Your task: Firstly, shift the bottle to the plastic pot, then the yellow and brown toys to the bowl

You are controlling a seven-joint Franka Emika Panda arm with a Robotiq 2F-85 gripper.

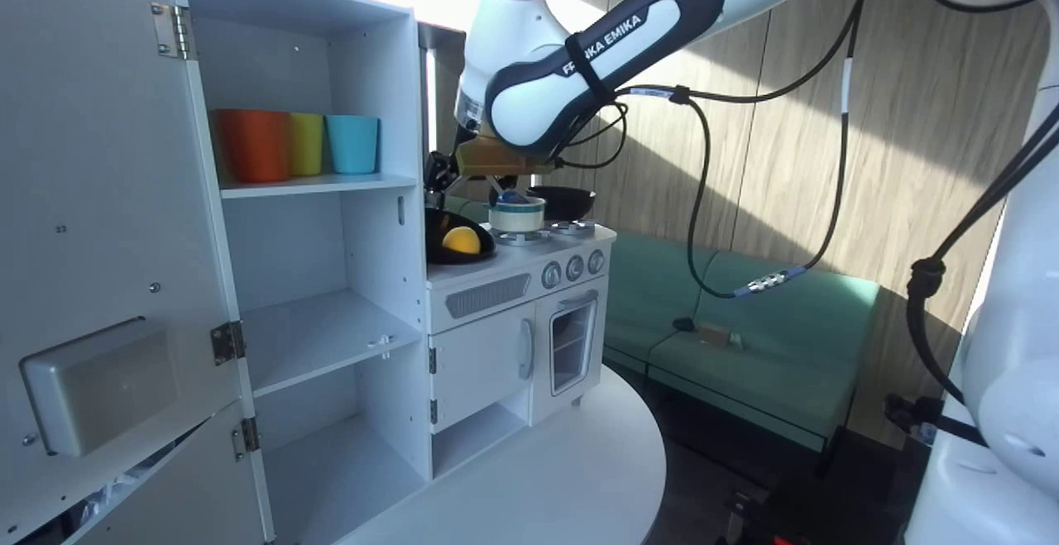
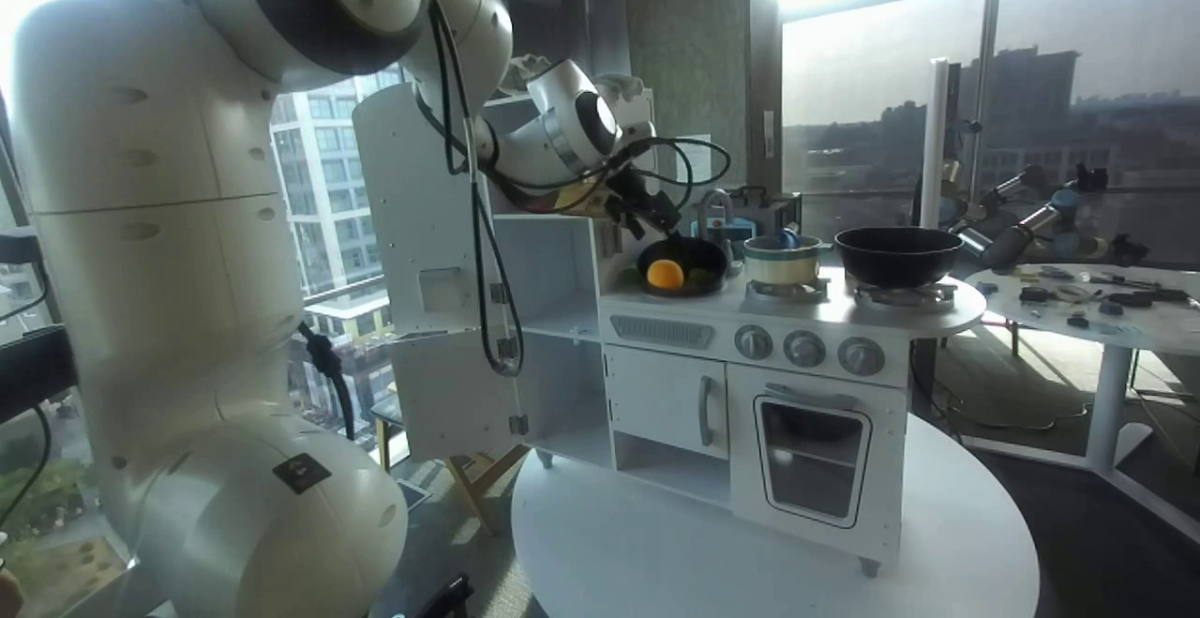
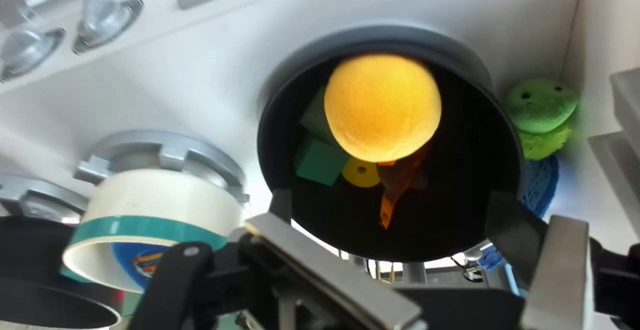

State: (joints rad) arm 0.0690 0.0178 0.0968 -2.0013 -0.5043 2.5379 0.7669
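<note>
The blue bottle sits inside the pale plastic pot, its top above the rim. The bright yellow toy lies inside a tilted black bowl-shaped basin. A dark lump, seemingly the brown toy, shows dimly beside it under an orange piece. Another black bowl stands on the burner past the pot. My gripper is open and empty above the basin.
Green blocks and a yellow disc share the basin. Green toys and a blue sponge lie between basin and cabinet wall. A tap stands behind. Orange, yellow and teal cups stand on a shelf.
</note>
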